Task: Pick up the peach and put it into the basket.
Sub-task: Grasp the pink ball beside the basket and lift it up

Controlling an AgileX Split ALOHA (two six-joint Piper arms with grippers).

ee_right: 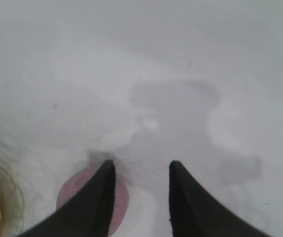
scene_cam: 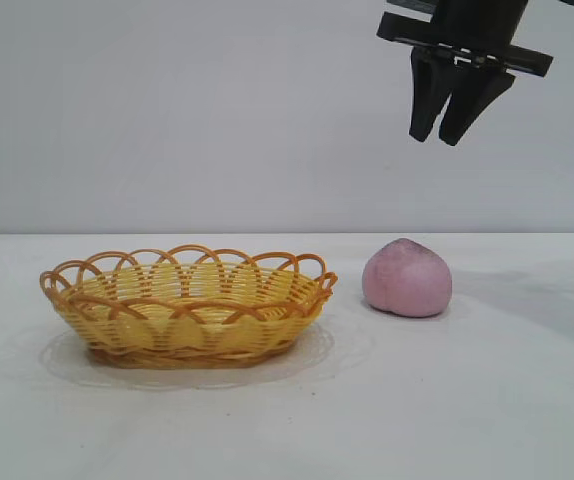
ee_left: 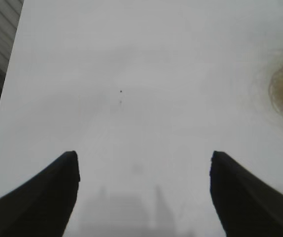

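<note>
White counter (scene_cam: 507, 400): peach (scene_cam: 407, 278) right of basket (scene_cam: 187, 305); right tool (scene_cam: 449, 128) upper right, narrowly parted, empty; left tool (ee_left: 144, 190) wide.

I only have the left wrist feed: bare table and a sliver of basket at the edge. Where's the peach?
Observer: The peach is on the table, right of the basket in the exterior view. There's a clear gap between them, and it's not in the basket.
Operator: Is any arm on it?
Observer: No. The right pincer hangs well above the peach, a little to its right, touching nothing.
Operator: Its jaws?
Observer: Partly open and empty. In the right wrist view the peach shows on the table beneath one finger.
</note>
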